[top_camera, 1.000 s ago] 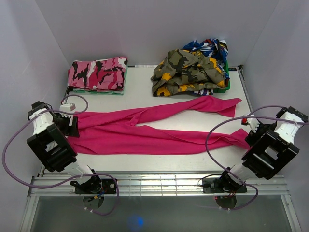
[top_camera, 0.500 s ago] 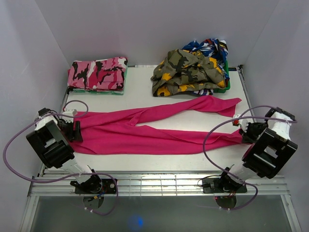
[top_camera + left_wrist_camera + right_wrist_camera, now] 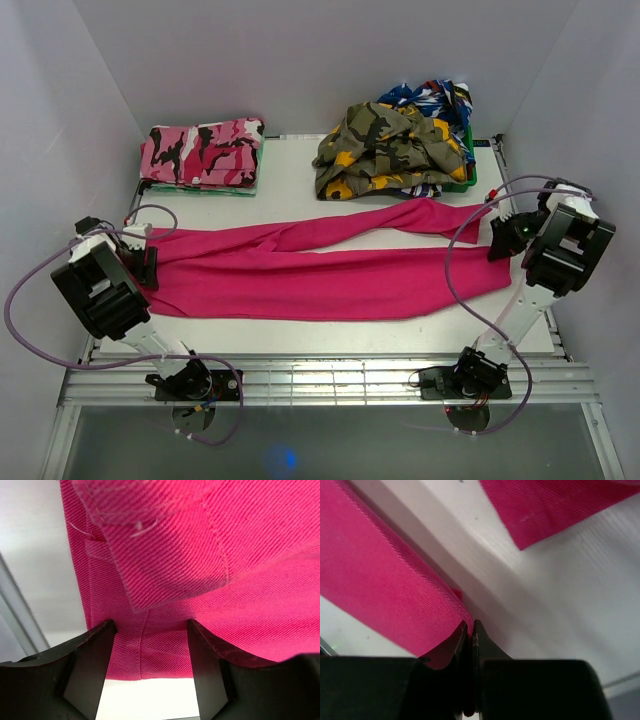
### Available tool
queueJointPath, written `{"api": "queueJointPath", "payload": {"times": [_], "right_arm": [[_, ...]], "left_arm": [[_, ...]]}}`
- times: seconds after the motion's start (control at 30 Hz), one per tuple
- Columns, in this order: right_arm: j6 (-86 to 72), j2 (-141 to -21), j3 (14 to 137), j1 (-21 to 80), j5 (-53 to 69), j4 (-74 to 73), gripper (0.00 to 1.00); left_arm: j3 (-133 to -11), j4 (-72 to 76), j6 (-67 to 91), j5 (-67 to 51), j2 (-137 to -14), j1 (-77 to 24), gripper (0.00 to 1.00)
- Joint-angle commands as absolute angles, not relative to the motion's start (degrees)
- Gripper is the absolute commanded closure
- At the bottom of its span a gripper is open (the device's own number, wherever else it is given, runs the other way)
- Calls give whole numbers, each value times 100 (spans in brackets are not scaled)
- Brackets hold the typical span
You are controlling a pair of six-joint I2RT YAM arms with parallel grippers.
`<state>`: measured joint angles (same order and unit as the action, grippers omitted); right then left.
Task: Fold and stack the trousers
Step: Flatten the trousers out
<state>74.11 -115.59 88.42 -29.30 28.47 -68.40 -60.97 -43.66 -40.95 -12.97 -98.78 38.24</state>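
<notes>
Inside the shut right gripper (image 3: 470, 630), a fold of the bright magenta twill trousers (image 3: 300, 275) disappears, clamped. The left gripper (image 3: 150, 626) straddles their stitched hem, jaws apart.

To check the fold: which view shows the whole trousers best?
Top external: the trousers lie whole, both legs in sight. Left wrist shows only a seamed patch at the open left gripper; right wrist, only an edge pinched by the right gripper and another stretch at top right.
</notes>
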Motion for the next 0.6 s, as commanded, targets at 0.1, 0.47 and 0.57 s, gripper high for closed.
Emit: {"api": "queueJointPath", "payload": {"times": [0.1, 0.47, 0.57], "right_arm": [[5670, -11945, 8948, -2795, 2461, -5802, 78], [6885, -10154, 8298, -3681, 2988, -6644, 10], [8012, -9679, 7878, -3893, 3181, -7311, 3]], "left_arm": [[-5871, -3762, -4403, -677, -10178, 3955, 28], [-5810, -3911, -4307, -1072, -9985, 3955, 23], [-5801, -3964, -4289, -1151, -9949, 3955, 23]]}}
